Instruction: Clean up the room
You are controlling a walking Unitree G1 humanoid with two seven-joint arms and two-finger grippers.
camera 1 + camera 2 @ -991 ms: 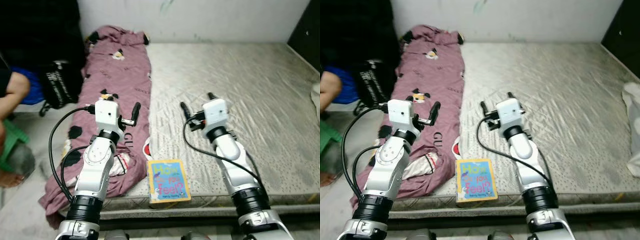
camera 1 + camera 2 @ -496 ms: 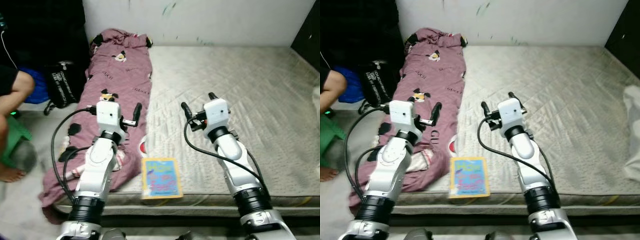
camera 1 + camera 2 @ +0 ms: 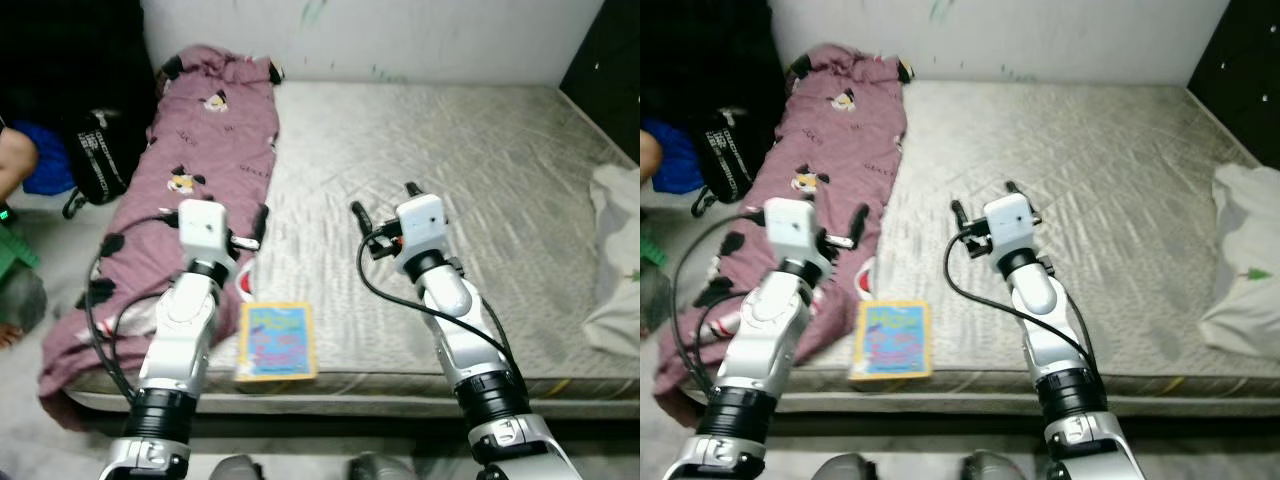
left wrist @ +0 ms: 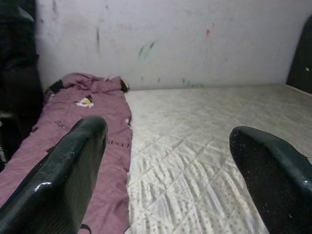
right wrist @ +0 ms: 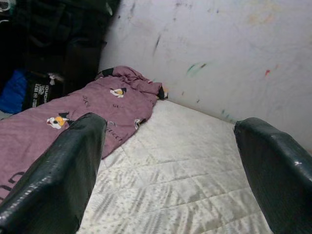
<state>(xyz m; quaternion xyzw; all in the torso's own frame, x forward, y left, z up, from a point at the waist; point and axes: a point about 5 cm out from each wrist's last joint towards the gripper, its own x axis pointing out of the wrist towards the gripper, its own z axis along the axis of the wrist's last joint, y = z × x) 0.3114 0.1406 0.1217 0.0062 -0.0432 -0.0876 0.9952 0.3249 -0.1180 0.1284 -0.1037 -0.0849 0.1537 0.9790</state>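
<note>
A mauve blanket (image 3: 205,140) with cartoon prints lies lengthwise along the left side of the grey mattress (image 3: 470,130); its near end hangs off the bed's corner. A colourful children's book (image 3: 276,341) lies flat at the mattress's front edge, between my two arms. My left gripper (image 4: 168,151) hovers open over the blanket's right border, its fingers wide apart with nothing between them. My right gripper (image 3: 382,198) is held open above the bare mattress, to the right of the book and farther back, and is likewise empty.
A white pillow (image 3: 615,260) sits at the mattress's right edge. A black bag (image 3: 95,150) stands on the floor left of the bed, next to a person's leg (image 3: 12,160). A white wall (image 3: 400,35) runs behind the bed.
The whole picture has shifted, so the camera moved: the bed sits further left and more of the white pillow shows at right. Both arms keep the same pose, grippers still open.
</note>
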